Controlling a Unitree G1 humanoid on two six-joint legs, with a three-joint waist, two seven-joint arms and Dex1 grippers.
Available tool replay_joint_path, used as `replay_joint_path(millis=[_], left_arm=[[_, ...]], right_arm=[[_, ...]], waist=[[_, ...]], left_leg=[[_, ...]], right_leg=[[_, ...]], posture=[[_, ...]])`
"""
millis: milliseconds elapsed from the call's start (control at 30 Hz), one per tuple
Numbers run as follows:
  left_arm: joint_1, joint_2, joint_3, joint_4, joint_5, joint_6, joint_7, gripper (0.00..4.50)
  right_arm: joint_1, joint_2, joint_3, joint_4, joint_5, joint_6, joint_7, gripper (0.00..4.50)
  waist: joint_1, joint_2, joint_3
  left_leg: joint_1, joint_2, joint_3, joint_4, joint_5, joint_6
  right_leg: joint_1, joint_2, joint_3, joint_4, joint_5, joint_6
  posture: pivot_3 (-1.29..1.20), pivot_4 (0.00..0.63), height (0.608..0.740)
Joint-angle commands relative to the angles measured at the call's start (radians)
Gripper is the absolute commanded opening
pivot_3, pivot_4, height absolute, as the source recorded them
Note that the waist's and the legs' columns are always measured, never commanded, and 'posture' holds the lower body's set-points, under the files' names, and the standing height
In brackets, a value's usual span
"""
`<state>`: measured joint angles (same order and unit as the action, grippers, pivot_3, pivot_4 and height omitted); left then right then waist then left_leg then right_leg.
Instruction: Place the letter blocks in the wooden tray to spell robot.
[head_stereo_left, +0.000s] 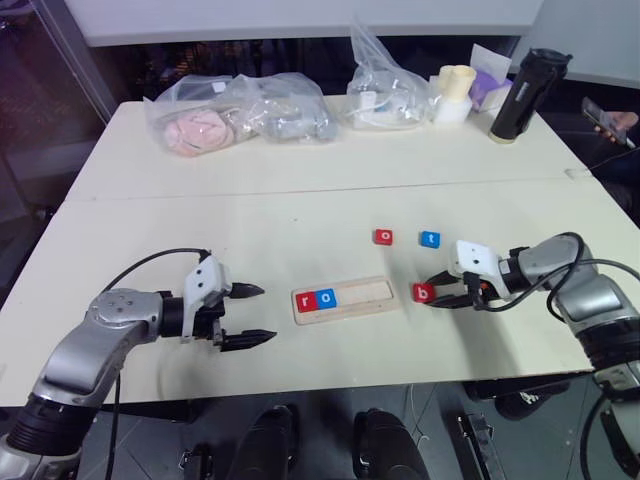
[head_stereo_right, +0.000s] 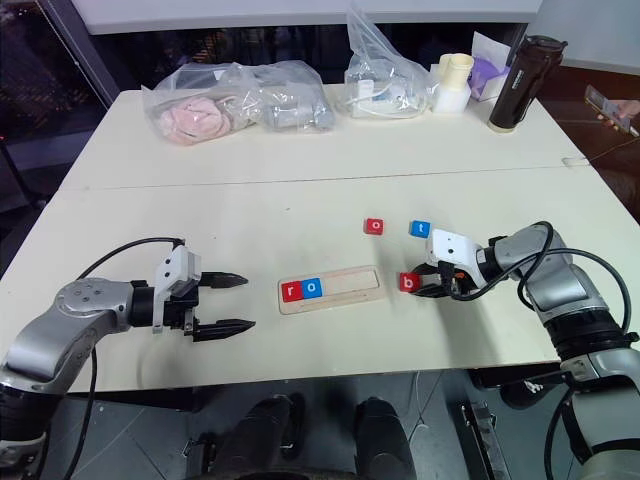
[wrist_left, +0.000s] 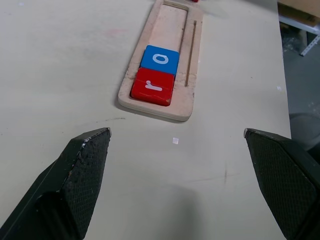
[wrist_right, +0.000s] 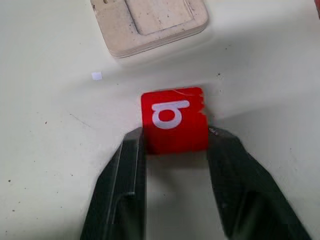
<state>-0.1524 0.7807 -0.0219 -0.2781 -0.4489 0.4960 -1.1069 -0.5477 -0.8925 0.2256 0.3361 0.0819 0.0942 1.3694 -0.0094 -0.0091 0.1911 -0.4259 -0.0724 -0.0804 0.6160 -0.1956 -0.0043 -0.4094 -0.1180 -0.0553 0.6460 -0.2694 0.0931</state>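
Along the far edge of the bench (head_stereo_left: 150, 225) lie two clear plastic bags (head_stereo_left: 240, 112), one with something pink inside, a third bag (head_stereo_left: 385, 90) of small white items, a cream cup-like container (head_stereo_left: 455, 92), a purple-and-white packet (head_stereo_left: 488, 88) and a tall black bottle (head_stereo_left: 522, 95). A person's hand holding a phone (head_stereo_left: 608, 122) shows at the right edge. None of this lies between the hands and the blocks.

The wooden tray (head_stereo_left: 362, 298) lies near the front middle of the bench, its long side running left to right. A red r block (head_stereo_left: 306, 299) sits at its left end with a blue o block (head_stereo_left: 326, 297) touching it on the right; the rest of the recess is bare. Beyond the tray's right end, a red o block (head_stereo_left: 384, 237) and a blue t block (head_stereo_left: 430, 239) rest on the bench, apart from each other.

The right hand (head_stereo_left: 437, 291) reaches in from the right, angled down toward the bench, its two fingers (wrist_right: 125, 170) clenched on either side of the red b block (wrist_right: 173, 120), just right of the tray's end. The left hand (head_stereo_left: 252, 315) hovers left of the tray, pointing toward it, released with its fingers (wrist_left: 85, 160) spread wide and holding nothing
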Motion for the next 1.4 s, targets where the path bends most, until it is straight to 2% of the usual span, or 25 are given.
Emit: replay_joint_path(millis=[33,200,433,533,733,1400], left_arm=[[-0.004,0.006,0.016,-0.023,-0.013,-0.006,0.001,4.5],[0.004,0.012,0.017,-0.028,-0.015,-0.009,-0.01,4.5],[0.002,0.015,0.013,-0.031,-0.016,-0.013,-0.023,4.5],[0.003,0.015,0.012,-0.046,-0.021,-0.013,-0.029,4.5],[0.01,0.011,0.013,-0.071,-0.039,-0.005,-0.028,4.5],[0.016,0.009,0.01,-0.081,-0.039,-0.007,-0.02,4.5]], right_arm=[[-0.03,0.012,-0.027,-0.07,0.009,0.033,-0.017,1.11],[-0.101,0.018,-0.022,-0.184,0.037,0.078,0.031,1.11],[-0.14,0.096,0.048,-0.263,0.032,0.117,0.064,1.11],[-0.17,0.168,0.104,-0.238,0.003,0.117,0.055,1.11],[-0.196,0.225,0.139,-0.183,-0.022,0.111,0.045,1.11],[-0.202,0.29,0.171,-0.113,-0.076,0.082,0.016,1.11]], waist=[[-0.002,0.0,0.0],[-0.002,0.001,0.001],[0.003,0.001,0.0],[-0.002,0.001,0.0],[0.001,0.001,0.0],[-0.001,0.001,0.0]], left_leg=[[0.0,0.0,0.0,0.0,0.0,0.0],[0.0,0.0,0.0,0.0,0.0,0.0],[0.0,0.0,0.0,0.0,0.0,0.0],[0.0,0.0,0.0,0.0,0.0,0.0],[0.0,-0.001,-0.001,0.0,0.0,-0.001],[0.0,-0.001,-0.001,0.0,0.001,-0.001]], right_leg=[[0.0,0.0,0.0,0.0,0.0,0.0],[-0.001,0.0,0.0,0.001,0.0,0.0],[-0.001,0.0,0.0,0.001,0.0,0.0],[-0.001,0.0,0.0,0.001,0.0,0.0],[-0.001,0.0,0.0,0.002,0.0,0.0],[-0.001,0.001,0.0,0.003,0.001,0.0]], posture=[[0.0,0.15,0.725],[0.0,0.15,0.725],[0.0,0.15,0.725],[0.0,0.15,0.725],[0.0,0.15,0.725],[0.0,0.15,0.725]])
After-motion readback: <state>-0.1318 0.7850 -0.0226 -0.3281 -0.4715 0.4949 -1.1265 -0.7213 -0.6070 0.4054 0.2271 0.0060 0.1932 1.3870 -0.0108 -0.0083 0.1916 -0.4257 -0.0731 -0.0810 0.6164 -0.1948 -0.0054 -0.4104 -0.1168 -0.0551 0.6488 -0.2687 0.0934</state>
